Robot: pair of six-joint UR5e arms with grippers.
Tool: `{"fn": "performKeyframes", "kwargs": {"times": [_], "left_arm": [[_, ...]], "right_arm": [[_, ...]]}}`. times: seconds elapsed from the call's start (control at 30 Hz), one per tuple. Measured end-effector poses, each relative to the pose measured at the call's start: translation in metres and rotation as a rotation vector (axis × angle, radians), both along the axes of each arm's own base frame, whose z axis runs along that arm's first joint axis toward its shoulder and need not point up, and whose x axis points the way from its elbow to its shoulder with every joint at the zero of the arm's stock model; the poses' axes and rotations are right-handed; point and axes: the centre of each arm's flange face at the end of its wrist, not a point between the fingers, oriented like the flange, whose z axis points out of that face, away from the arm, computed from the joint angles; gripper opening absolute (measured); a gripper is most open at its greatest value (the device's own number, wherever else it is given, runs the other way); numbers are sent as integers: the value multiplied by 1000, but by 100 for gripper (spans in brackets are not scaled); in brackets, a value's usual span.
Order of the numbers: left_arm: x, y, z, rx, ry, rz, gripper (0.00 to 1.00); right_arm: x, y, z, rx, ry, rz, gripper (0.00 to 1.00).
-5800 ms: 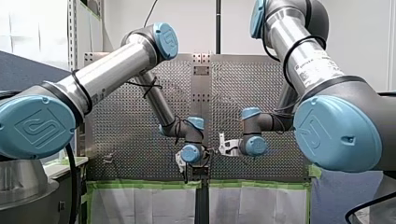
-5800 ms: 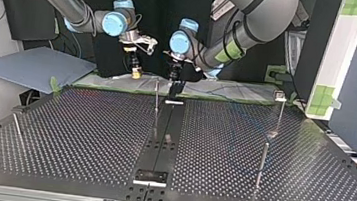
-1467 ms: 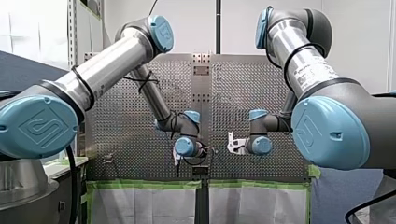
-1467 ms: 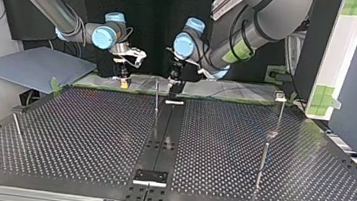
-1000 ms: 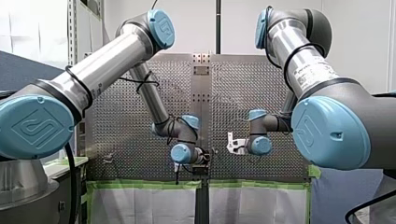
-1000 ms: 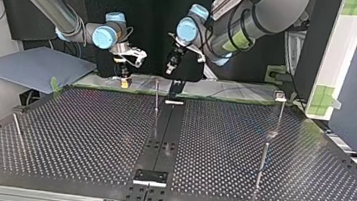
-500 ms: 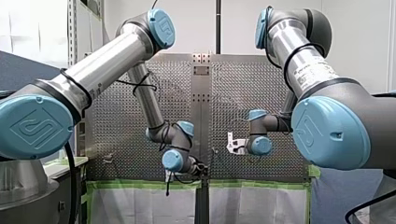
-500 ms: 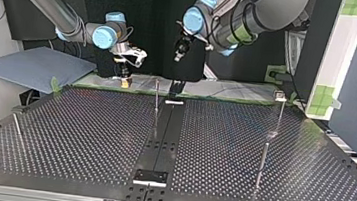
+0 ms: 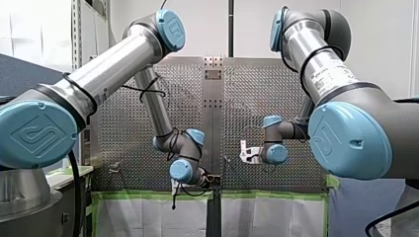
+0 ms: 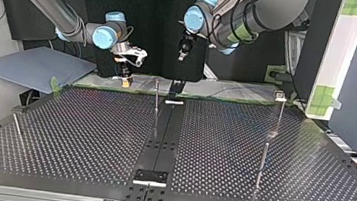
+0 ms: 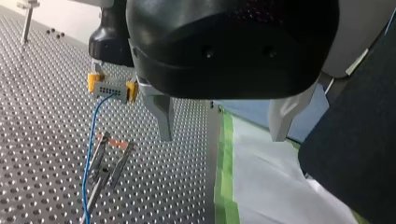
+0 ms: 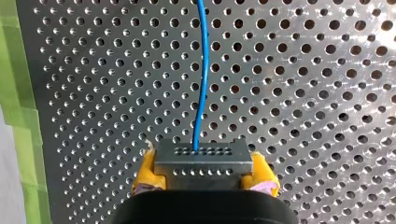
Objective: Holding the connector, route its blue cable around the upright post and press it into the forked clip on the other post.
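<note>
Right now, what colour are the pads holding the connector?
Yellow pads either side of the connector; right wrist view shows it best.

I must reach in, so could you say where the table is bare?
Bare: the table between the centre strip and the leaning post at the top view's left. Crowded: the far edge, where my right gripper holds the connector.

Green tape (image 11: 226, 163) edges the perforated metal table (image 11: 42, 140), white sheeting (image 11: 271, 186) beside it. A flat grey board (image 10: 34, 65) sits at the top view's left.
</note>
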Motion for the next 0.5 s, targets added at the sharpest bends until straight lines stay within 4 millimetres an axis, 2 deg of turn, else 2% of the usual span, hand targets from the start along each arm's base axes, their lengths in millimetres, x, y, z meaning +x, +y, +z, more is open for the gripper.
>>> {"fn": "performKeyframes", "kwargs": {"times": [0.5], "left_arm": [[2,13,0,99,-26,92,100]], "right_arm": [[-1,-1,0,-1,0,-2,0]]}}
